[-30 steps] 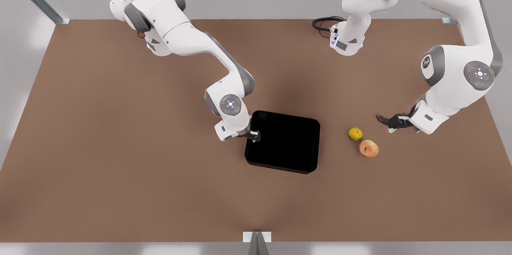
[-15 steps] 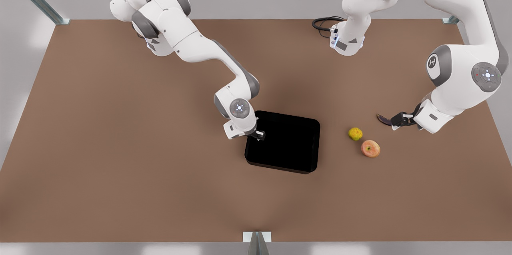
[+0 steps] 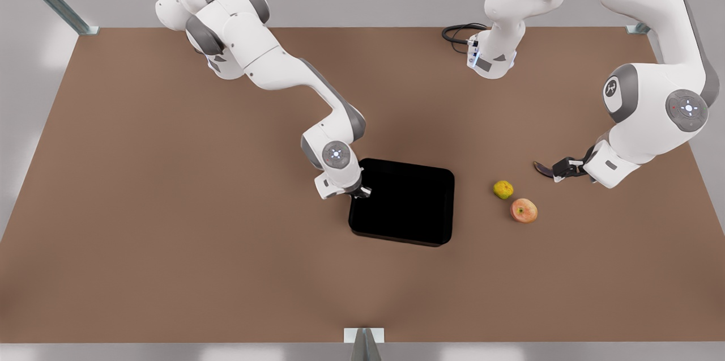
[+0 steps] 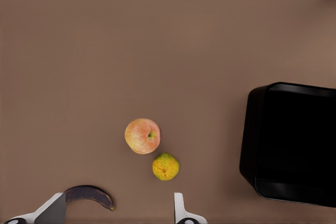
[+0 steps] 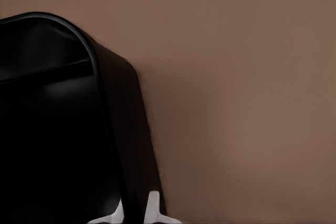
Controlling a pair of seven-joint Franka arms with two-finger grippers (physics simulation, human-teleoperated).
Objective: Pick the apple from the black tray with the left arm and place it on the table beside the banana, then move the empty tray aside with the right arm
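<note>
1. Front view: the black tray (image 3: 402,202) lay near the middle of the worktop (image 3: 170,208), with nothing in it. The right tool (image 3: 361,193) sat at the tray's rim on the side facing the front view's left, about midway along that side, its fingers closed on that rim. The apple (image 3: 523,210) rested on the worktop well apart from the tray, toward the front view's right. A yellow-green round fruit (image 3: 503,189) sat just beside the apple, on the side nearer the tray and slightly farther back. The banana (image 3: 542,168) lay beyond both fruits from the tray, and the left tool (image 3: 561,169) hung at the banana's end away from the tray. A black cable (image 3: 457,33) coiled at the worktop's far edge, well apart from the tray.

2. Left wrist view: the left tool (image 4: 118,211) had its fingers (image 4: 180,208) spread wide apart and held nothing. The banana (image 4: 90,195) lay close to one fingertip. The apple (image 4: 142,136) and the yellow-green fruit (image 4: 165,166) sat close together, apart from the tray (image 4: 294,145).

3. Right wrist view: the right tool (image 5: 135,211) straddled the tray's rim (image 5: 113,129), one finger (image 5: 153,205) outside the wall and one inside, clamped on it well away from the rounded corner.
</note>
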